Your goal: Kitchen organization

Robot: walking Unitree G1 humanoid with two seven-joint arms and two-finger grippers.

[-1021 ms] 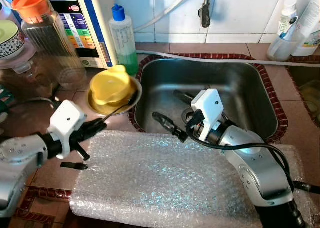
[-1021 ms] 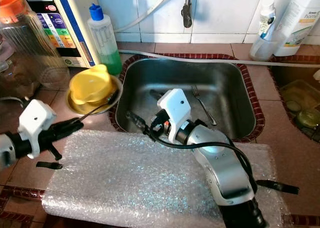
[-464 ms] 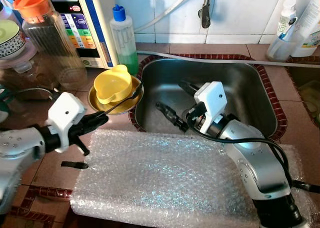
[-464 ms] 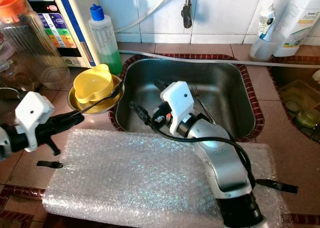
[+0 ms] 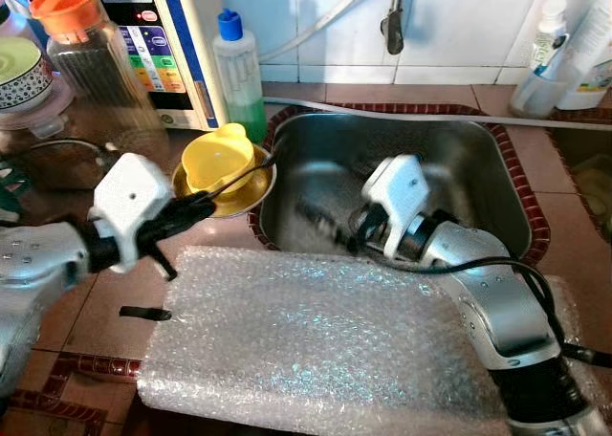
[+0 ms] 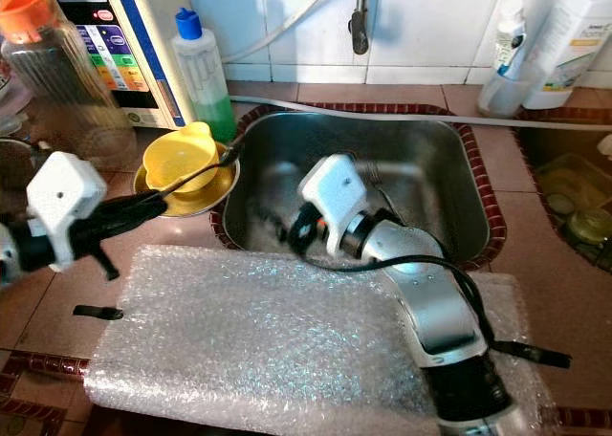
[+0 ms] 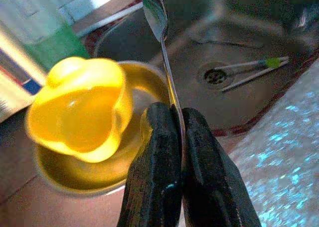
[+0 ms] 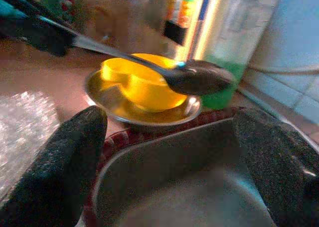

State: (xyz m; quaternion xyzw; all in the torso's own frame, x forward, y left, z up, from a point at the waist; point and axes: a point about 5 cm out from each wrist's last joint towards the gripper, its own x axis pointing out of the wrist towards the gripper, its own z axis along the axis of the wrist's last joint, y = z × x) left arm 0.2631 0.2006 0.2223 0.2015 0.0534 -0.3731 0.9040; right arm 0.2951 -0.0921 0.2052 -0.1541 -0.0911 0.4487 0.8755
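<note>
The left gripper (image 7: 172, 137) has its two fingers pressed together on the handle of a metal spoon (image 7: 160, 43), whose bowl reaches out over the rim of the steel sink (image 5: 478, 178). Just beside the spoon, at about ten o'clock from the sink, a yellow cup (image 5: 218, 157) sits in a brass-coloured dish (image 5: 251, 189) on the counter. The right gripper (image 8: 169, 157) is held level above the sink with its fingers spread wide and nothing between them (it looks blurred in the head views). A sheet of bubble wrap (image 5: 316, 350) lies at six o'clock, in front of the sink
</note>
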